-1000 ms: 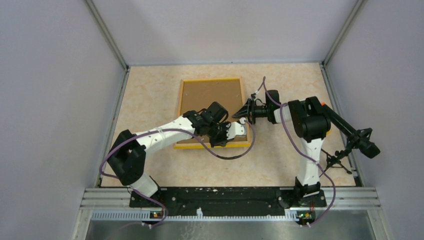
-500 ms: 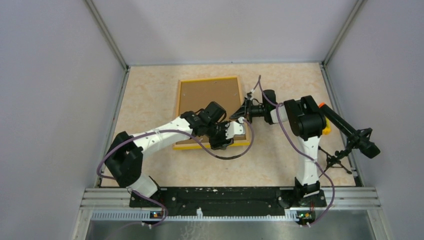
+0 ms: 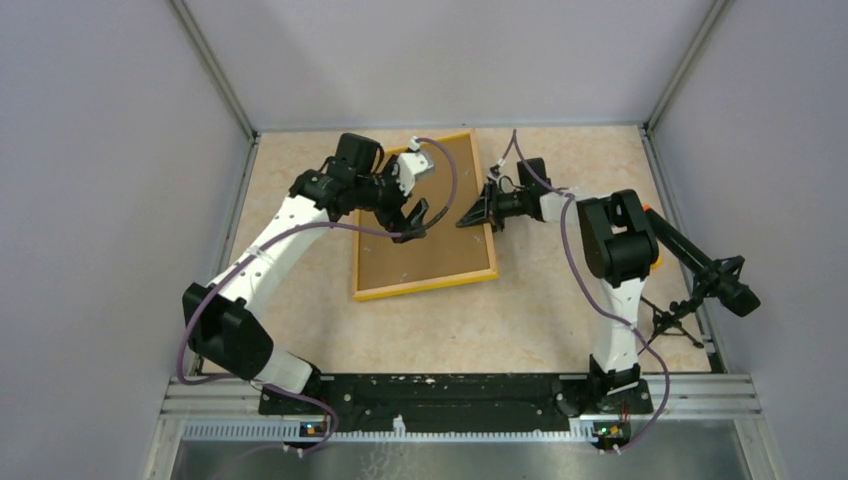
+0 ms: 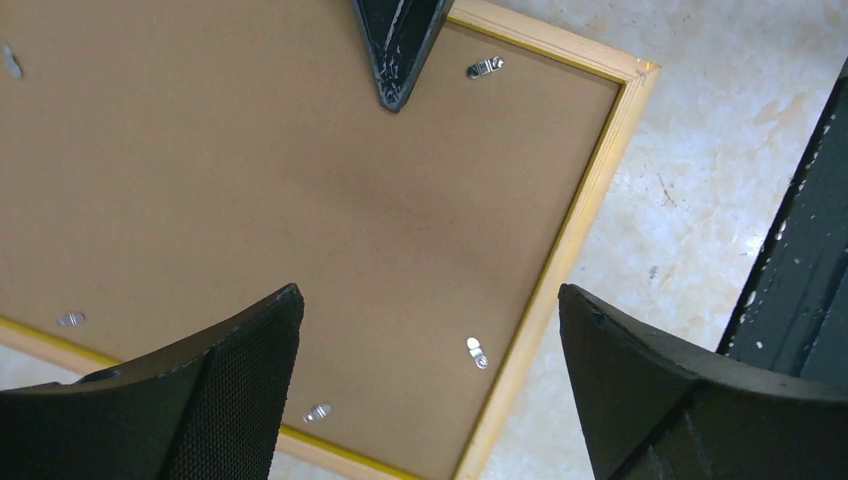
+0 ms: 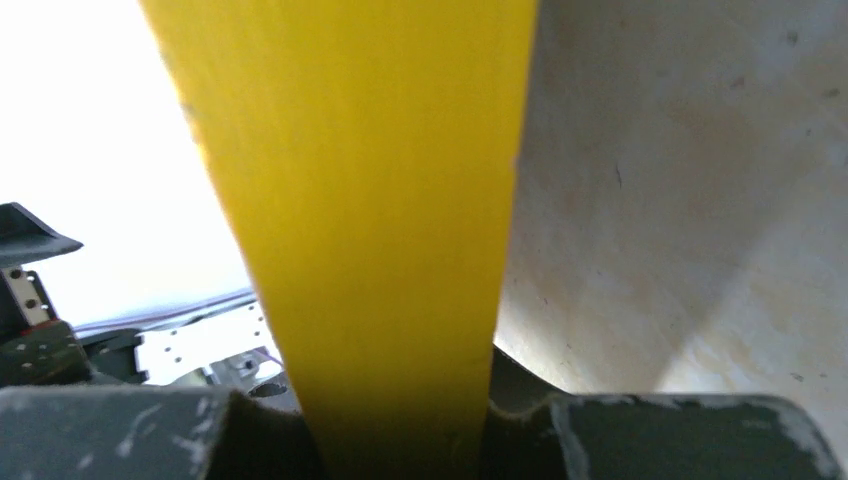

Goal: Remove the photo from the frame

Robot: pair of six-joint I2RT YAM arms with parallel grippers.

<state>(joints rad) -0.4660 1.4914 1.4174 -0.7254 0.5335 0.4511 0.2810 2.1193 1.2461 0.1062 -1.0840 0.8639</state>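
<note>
From the overhead camera I see the frame lying back-up on the desk, toward the far middle, skewed so that its far right corner points away from me. Its brown back panel faces up inside a light wooden rim with a thin yellow line at the outer edge.

My left arm rises from its base at the near left, runs long and nearly straight toward the far left of the desk, then bends at the wrist and turns right across the frame. The left pincer hangs above the panel, spread wide and gripping nothing. On its wrist camera the two dark fingers stand well apart over the frame, with small metal tabs showing near the panel's edges and bare desk beyond the corner.

My right arm stands upright from its base and folds at the elbow, its forearm reaching left. The right pincer is closed narrowly on the frame's right edge. One finger lies on the panel, and its own camera shows the yellow border clamped between the jaws of the right pincer.
</note>
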